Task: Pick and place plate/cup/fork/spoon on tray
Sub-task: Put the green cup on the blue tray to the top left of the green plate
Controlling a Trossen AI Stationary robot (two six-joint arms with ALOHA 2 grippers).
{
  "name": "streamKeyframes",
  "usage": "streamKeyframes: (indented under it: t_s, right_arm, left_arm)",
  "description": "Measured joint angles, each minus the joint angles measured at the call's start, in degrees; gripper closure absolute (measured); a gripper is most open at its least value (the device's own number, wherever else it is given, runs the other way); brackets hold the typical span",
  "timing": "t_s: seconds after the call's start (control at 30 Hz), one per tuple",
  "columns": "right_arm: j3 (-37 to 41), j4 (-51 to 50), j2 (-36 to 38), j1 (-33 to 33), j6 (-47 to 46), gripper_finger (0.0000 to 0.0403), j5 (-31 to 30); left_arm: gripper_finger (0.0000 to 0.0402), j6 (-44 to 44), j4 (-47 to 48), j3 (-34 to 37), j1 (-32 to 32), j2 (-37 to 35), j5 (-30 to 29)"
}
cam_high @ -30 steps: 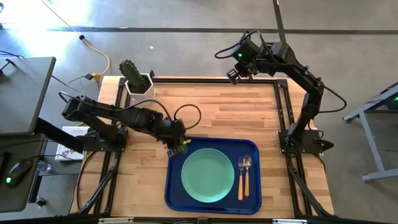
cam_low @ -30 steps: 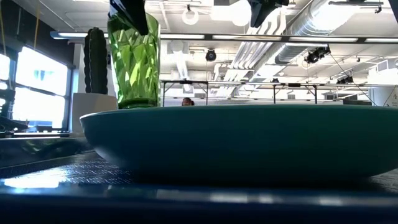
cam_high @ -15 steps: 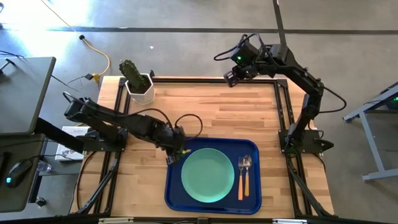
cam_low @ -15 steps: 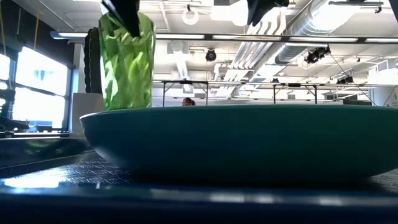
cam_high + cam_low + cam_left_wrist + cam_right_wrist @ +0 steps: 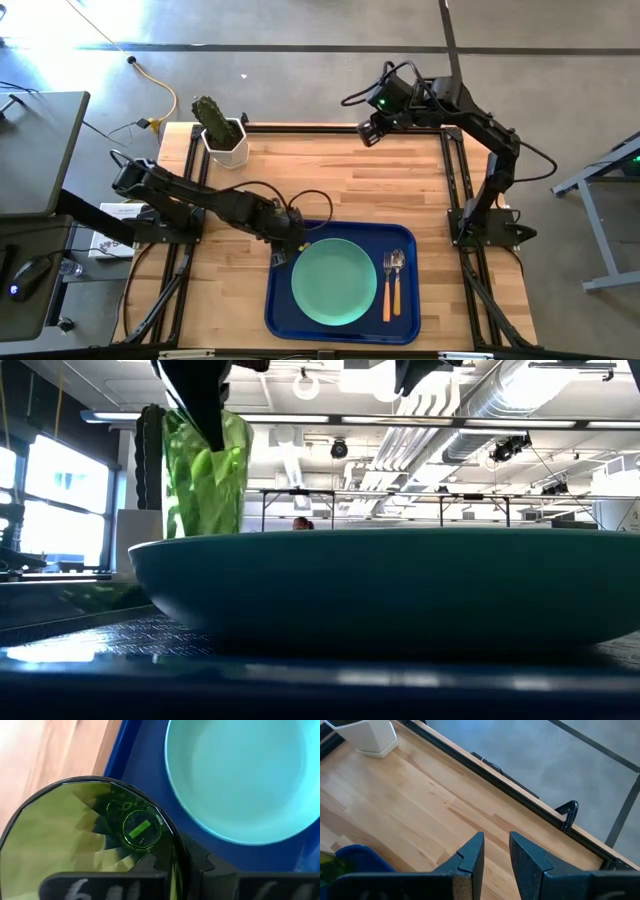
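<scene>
My left gripper (image 5: 285,246) is shut on the dark-green glass cup (image 5: 75,845) over the far-left corner of the blue tray (image 5: 278,312). In the low view the cup (image 5: 205,480) stands upright behind the plate, which hides its base. The mint-green plate (image 5: 334,282) lies flat in the tray. To its right the fork (image 5: 388,290) and the spoon (image 5: 399,280) lie side by side on the tray floor. My right gripper (image 5: 372,130) hangs empty above the table's far edge, its fingers (image 5: 475,855) a narrow gap apart. My left gripper pinches the cup's rim (image 5: 172,862), one finger inside the cup and one outside. The fingers (image 5: 205,405) come from above, pointing down. The cup hangs upright below them. The plate hides whether its base touches the tray.
A white hexagonal pot with a cactus (image 5: 222,135) stands at the table's far-left corner. Bare wood lies between it and the tray. The plate's rim (image 5: 185,820) is close beside the cup. Black frame rails run along the table's edges.
My left gripper has carried the cup down and a little toward the table's near edge, over the tray's far-left corner. The cup has stayed upright. My right gripper has drifted slightly toward the table's left.
</scene>
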State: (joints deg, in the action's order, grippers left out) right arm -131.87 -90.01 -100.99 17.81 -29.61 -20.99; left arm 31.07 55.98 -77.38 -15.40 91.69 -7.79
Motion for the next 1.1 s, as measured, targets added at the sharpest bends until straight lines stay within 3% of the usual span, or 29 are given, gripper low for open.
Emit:
streamKeyframes:
  t_s: [0.5, 1.1]
  right_arm:
    - [0.0, 0.0, 0.0, -0.3, 1.4, 0.0320, -0.1]
    - [0.0, 0.0, 0.0, -0.3, 2.6, 0.0320, -0.1]
  left_arm:
    - [0.0392, -0.3, -0.8, 0.0, 0.0, 3.2, -1.2]
    - [0.0345, -2.7, -3.6, 0.0, 0.0, 3.2, 1.5]
